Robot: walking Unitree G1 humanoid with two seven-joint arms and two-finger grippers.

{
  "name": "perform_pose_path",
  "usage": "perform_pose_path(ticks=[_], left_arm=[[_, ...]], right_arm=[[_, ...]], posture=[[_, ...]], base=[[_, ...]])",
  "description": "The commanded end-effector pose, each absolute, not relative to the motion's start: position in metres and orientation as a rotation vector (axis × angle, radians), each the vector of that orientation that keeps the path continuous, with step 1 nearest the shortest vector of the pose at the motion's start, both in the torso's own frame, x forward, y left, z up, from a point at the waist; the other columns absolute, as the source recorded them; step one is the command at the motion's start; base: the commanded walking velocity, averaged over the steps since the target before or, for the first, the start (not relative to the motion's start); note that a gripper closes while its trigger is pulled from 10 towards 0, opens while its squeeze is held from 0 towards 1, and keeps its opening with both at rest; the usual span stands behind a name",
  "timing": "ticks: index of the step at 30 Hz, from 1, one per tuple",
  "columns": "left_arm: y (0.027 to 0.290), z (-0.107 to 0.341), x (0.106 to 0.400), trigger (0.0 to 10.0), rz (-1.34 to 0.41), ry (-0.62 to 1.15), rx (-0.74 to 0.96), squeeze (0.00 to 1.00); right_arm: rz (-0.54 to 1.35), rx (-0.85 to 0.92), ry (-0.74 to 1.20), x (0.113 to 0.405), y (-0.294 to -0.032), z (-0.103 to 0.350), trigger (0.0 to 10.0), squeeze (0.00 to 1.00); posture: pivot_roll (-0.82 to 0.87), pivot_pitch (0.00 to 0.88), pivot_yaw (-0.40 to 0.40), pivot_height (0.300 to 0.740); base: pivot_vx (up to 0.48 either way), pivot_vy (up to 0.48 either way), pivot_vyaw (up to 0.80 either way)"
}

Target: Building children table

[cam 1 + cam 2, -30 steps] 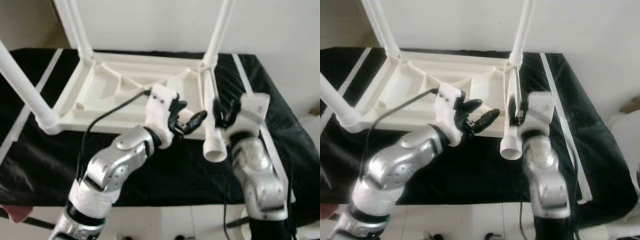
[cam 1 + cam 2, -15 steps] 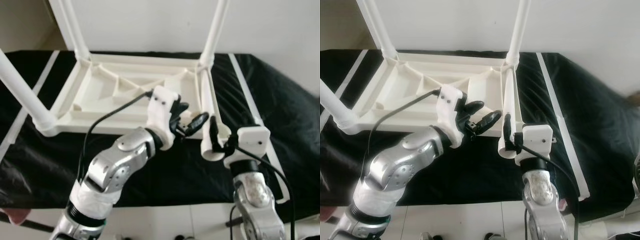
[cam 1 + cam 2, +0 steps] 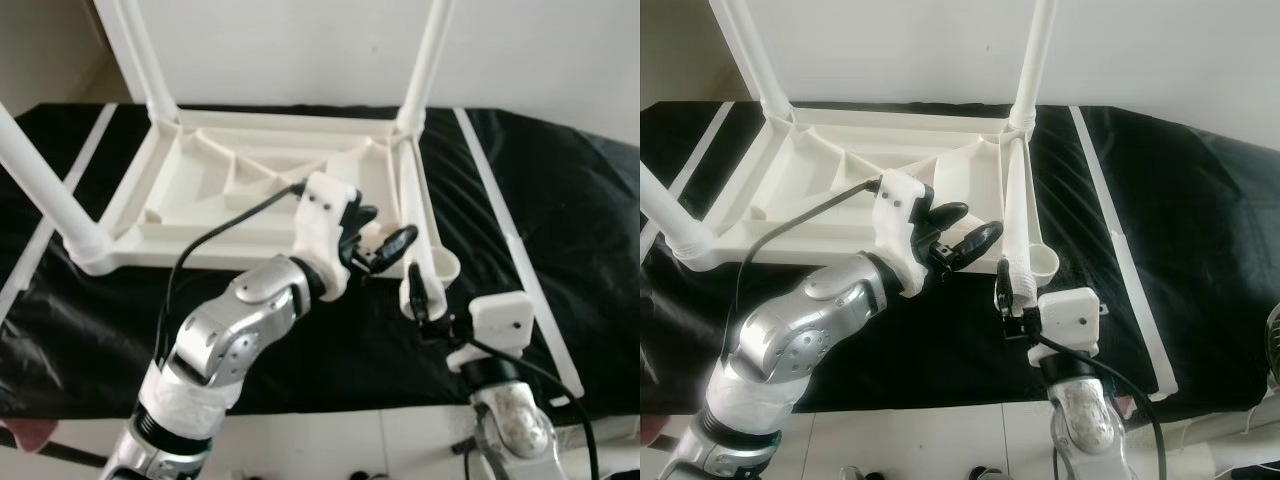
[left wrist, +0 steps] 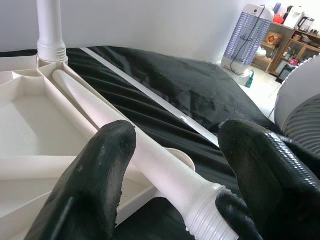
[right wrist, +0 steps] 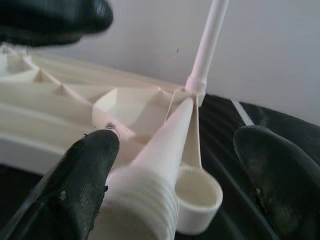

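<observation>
An upturned white plastic children's table [image 3: 250,190] lies on a black cloth [image 3: 560,200] with white stripes, its ribbed underside facing up — moulded dividers split it into several shallow compartments. Three white tubular legs stand screwed into its corners: two at the far corners [image 3: 425,60] and one at the near left corner [image 3: 45,180]. A fourth loose leg [image 3: 412,215] lies along the table's right edge, its threaded end pointing toward the robot beside the empty round socket [image 3: 1040,262] at the near right corner. The left gripper [image 3: 375,240] hovers over the near edge of the table, just beside the loose leg, its black fingers [image 4: 95,180] spread apart and holding nothing. The right gripper [image 3: 1006,290] sits just short of the leg's threaded end — its fingers [image 5: 85,175] spread wide on either side of that end and gripping nothing.
</observation>
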State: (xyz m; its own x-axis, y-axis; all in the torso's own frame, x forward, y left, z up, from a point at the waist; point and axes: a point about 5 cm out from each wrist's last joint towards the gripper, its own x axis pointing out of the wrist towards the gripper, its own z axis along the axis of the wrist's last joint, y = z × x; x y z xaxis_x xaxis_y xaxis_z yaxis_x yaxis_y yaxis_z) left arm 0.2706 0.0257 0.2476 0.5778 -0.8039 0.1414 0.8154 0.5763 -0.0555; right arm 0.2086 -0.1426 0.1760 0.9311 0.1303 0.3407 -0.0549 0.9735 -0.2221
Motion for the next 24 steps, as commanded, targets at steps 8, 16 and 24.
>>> perform_pose_path(ticks=[8, 16, 24], left_arm=[[0.022, 0.25, 0.263, 10.0, -1.061, -0.108, -0.119, 0.0], [0.021, 0.25, 0.264, 10.0, -1.058, -0.11, -0.122, 0.0], [0.022, 0.25, 0.263, 10.0, -1.052, -0.112, -0.124, 0.0]], right_arm=[[0.182, -0.235, -0.282, 0.205, -0.138, 0.156, 10.0, 0.0], [0.207, -0.241, -0.264, 0.211, -0.137, 0.149, 10.0, 0.0], [0.184, -0.224, -0.235, 0.217, -0.139, 0.142, 10.0, 0.0]], posture=[[-0.14, 0.178, 0.012, 0.74], [-0.13, 0.174, 0.011, 0.74], [-0.13, 0.174, 0.008, 0.74]], base=[[0.0, 0.0, 0.0], [0.0, 0.0, 0.0], [0.0, 0.0, 0.0]])
